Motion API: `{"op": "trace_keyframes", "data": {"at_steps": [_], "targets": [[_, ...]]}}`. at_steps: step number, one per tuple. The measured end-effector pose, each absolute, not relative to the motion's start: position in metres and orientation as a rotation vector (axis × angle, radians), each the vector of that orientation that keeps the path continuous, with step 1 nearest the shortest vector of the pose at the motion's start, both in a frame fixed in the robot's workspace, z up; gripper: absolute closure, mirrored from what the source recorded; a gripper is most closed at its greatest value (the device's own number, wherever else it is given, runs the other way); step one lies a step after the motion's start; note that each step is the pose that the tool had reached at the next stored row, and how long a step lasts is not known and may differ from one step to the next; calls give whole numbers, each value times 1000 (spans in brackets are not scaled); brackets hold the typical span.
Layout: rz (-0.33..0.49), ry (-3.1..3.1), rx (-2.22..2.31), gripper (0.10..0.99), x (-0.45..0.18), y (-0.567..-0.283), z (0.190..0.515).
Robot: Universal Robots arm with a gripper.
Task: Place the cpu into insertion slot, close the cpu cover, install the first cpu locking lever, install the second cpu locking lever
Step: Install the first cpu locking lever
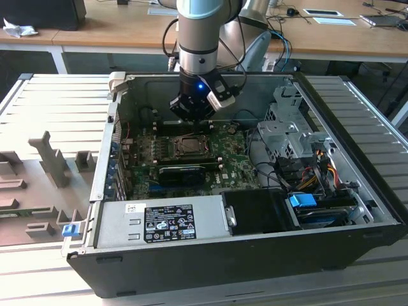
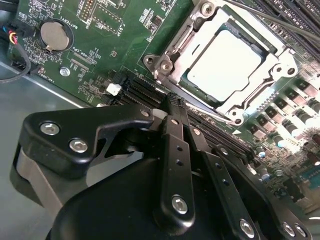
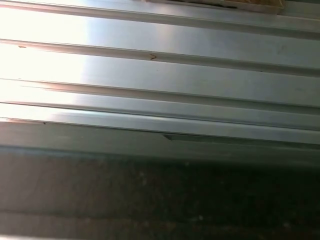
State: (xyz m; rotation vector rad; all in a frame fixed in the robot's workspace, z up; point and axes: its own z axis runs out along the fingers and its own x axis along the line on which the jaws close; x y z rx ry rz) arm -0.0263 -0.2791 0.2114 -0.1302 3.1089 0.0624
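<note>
beneath the matte black tool (image 2: 172, 100) (fingers pressed together, empty), pale square cpu (image 2: 225, 62) under its silvery cpu cover (image 2: 272, 65)

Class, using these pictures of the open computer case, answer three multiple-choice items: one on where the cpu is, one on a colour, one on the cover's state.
1. Where is the cpu?
A. On the bench
B. Seated in the insertion slot
C. In the gripper

2. What colour is the circuit board?
A. Green
B. Red
C. White

3. The cpu cover is:
A. Removed
B. Standing upright
C. Lying down around the cpu

Answers: 1 B, the pale chip sits inside the socket. 2 A, in the second wrist view. 3 C, the frame lies flat around the chip.
</note>
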Motion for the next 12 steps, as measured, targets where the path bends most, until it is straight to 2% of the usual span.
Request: {"op": "trace_keyframes", "data": {"at_steps": [12], "targets": [[49,3114,-131,980,-24,-279,204]]}}
